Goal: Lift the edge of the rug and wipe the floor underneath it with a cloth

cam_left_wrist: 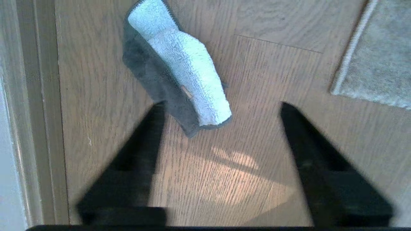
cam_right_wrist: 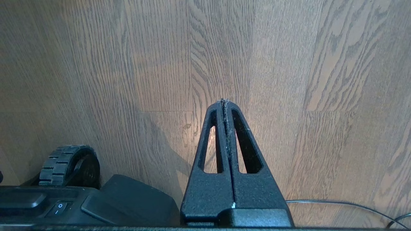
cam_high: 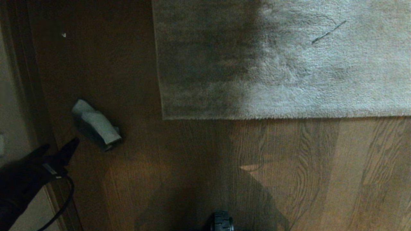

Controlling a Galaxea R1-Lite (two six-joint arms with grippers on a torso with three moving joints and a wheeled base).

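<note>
Your left gripper (cam_high: pixel 59 147) sits at the lower left of the head view, fingers spread apart with nothing between them, tips aimed toward the cloth (cam_high: pixel 96 125). The cloth lies crumpled on the floor (cam_high: pixel 199 173) at left centre of that frame, just beyond the gripper's fingertips and not touching them. In the left wrist view you see it better: the cloth (cam_left_wrist: pixel 179 70) is folded over on itself, pale fuzzy side up, dark backing along one side, its near end reaching in between the two black fingers (cam_left_wrist: pixel 141 150) but clear of both. The left gripper (cam_left_wrist: pixel 221 110) is released, grasping nothing.

The rug edge (cam_high: pixel 257 118) runs straight across the middle of the head view, its square corner at centre left, lying flat on the planks, well apart from the cloth. A corner of the rug also shows at the upper right of the left wrist view, the rug edge (cam_left_wrist: pixel 348 61) pale along its border.

Your right gripper (cam_right_wrist: pixel 223 102) is clenched tight, fingers pressed together, empty, hanging over bare floor (cam_right_wrist: pixel 96 64) in the centre of the right wrist view. A black wheel (cam_right_wrist: pixel 69 165) of the base shows at lower left there, and a thin cable (cam_right_wrist: pixel 346 205) at lower right.

Along the far left of the head view runs a dark baseboard (cam_high: pixel 27 80).
</note>
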